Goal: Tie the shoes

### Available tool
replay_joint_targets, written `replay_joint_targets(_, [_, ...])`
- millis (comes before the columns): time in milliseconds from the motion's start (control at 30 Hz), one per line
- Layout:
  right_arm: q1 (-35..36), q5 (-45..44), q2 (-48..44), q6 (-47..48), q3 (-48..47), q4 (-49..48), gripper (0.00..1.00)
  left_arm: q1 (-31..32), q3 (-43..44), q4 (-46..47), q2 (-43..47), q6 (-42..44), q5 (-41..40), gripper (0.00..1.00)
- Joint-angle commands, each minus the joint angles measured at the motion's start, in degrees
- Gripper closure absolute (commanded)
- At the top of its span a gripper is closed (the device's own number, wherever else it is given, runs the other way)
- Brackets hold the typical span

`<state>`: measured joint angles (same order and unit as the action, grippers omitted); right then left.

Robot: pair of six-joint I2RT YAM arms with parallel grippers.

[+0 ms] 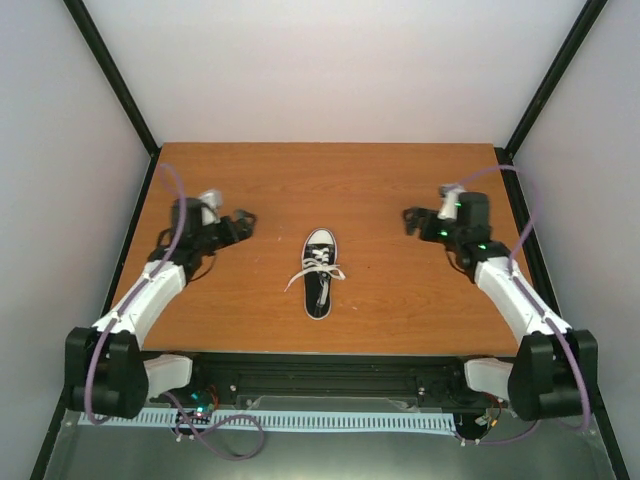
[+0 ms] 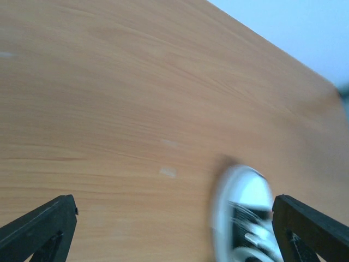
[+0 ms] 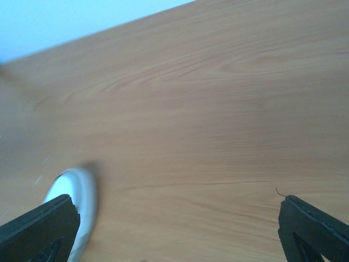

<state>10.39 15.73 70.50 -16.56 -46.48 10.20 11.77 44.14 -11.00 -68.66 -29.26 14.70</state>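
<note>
A small black sneaker (image 1: 318,275) with a white toe cap lies in the middle of the wooden table (image 1: 250,180), toe pointing away from the arms. Its white laces (image 1: 318,268) spread loosely across the top, with ends trailing onto the wood on both sides. My left gripper (image 1: 243,222) hovers to the shoe's left, open and holding nothing. My right gripper (image 1: 410,220) hovers to its right, also open and empty. The left wrist view shows the blurred shoe (image 2: 245,215) beside the right fingertip (image 2: 308,229). The right wrist view shows only the white toe (image 3: 76,199) by the left fingertip (image 3: 38,229).
Black frame posts (image 1: 115,75) and pale walls close in the table on three sides. The arm bases (image 1: 110,365) and a black rail (image 1: 330,375) sit along the near edge.
</note>
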Motion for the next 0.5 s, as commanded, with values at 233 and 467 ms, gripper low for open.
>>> replay_joint_targets(233, [-19.9,-18.32,-18.65,-1.48,21.92,-20.36,0.0,-28.51,-18.26,16.31,9.27,-1.24,-10.48,0.0])
replay_joint_targets(467, [-19.81,-25.45,-17.57,0.6,29.07,-31.85,0.0,-27.89,-20.36,21.76,8.72,3.98,-16.29,0.0])
